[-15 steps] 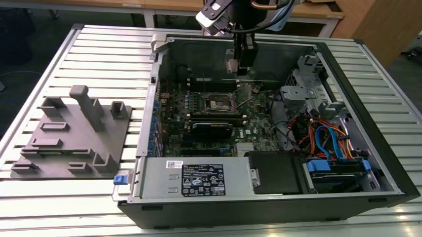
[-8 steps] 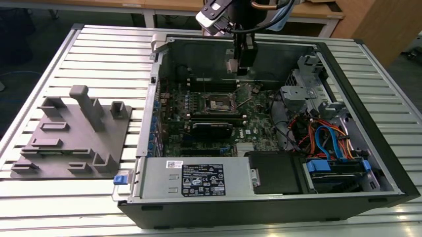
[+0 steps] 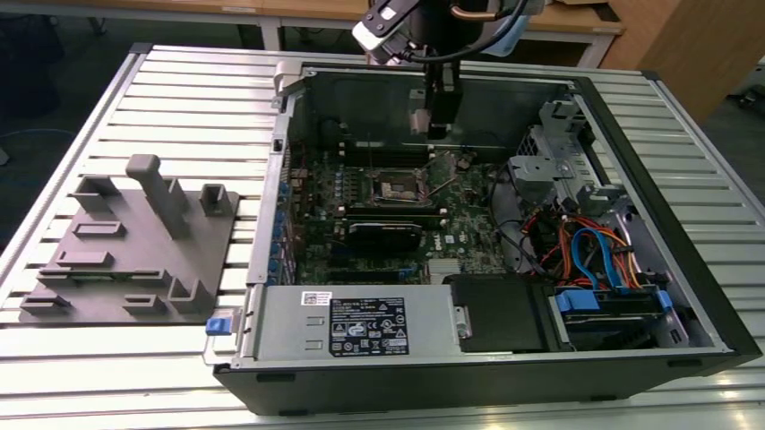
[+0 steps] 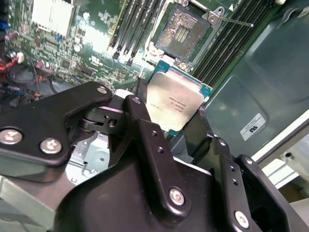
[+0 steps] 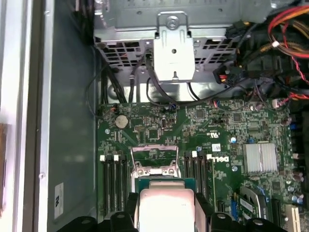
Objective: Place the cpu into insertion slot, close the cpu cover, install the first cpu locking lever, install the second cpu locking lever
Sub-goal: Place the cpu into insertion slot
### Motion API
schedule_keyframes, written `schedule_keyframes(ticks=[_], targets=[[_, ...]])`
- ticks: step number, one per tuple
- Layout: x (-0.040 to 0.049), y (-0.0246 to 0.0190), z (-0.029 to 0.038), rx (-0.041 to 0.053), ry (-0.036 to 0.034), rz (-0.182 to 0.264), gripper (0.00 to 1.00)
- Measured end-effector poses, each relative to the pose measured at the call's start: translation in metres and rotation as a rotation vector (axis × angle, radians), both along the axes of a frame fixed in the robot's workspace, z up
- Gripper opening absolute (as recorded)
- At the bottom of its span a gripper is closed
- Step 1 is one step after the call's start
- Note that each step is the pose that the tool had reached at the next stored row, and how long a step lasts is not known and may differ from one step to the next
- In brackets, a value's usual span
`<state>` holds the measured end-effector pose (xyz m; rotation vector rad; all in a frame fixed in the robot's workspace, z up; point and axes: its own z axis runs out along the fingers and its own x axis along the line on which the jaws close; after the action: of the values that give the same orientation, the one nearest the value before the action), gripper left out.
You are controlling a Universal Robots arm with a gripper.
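An open computer case [image 3: 669, 296] lies on a slatted metal table [image 3: 192, 107], with its green motherboard facing up. My gripper [image 3: 433, 121] hangs over the far part of the board, shut on the cpu [image 4: 175, 102], a flat square chip with a dull silver top and a green edge. In both wrist views the black fingers [image 4: 140, 96] clamp two opposite sides of the cpu [image 5: 166, 207]. The insertion slot [image 4: 181, 33] lies uncovered a little beyond the chip, its contact field showing. It also appears as a dark square [image 3: 397, 186] at mid-board. The cpu cover [image 5: 154, 164], a silvery frame, stands raised.
Long black memory slots [image 4: 133, 24] flank the socket, and a thin metal lever rod [image 4: 234, 20] sticks out beside it. Drive cage [image 3: 553, 148] and coloured cables [image 3: 586, 251] fill the exterior view's right. A power supply [image 3: 358, 324] sits at the near wall. A grey fixture plate [image 3: 132, 246] rests outside the case.
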<state>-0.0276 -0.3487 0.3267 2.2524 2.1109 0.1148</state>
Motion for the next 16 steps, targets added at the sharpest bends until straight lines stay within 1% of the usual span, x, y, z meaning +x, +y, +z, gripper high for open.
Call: schedule_keyframes(ticks=[2, 10, 11, 14, 16], targets=[[-0.0002, 0.0003, -0.0009, 0.0002, -0.0008, -0.007, 0.54], [-0.0008, 0.0003, -0.0014, 0.0007, -0.0009, -0.006, 0.54], [-0.0013, 0.0003, -0.0024, 0.0007, -0.0009, 0.003, 0.54], [-0.0017, 0.0003, -0.0064, 0.0005, -0.0007, 0.049, 0.54], [-0.0022, 0.0003, -0.0099, 0.0005, -0.0007, 0.059, 0.54]])
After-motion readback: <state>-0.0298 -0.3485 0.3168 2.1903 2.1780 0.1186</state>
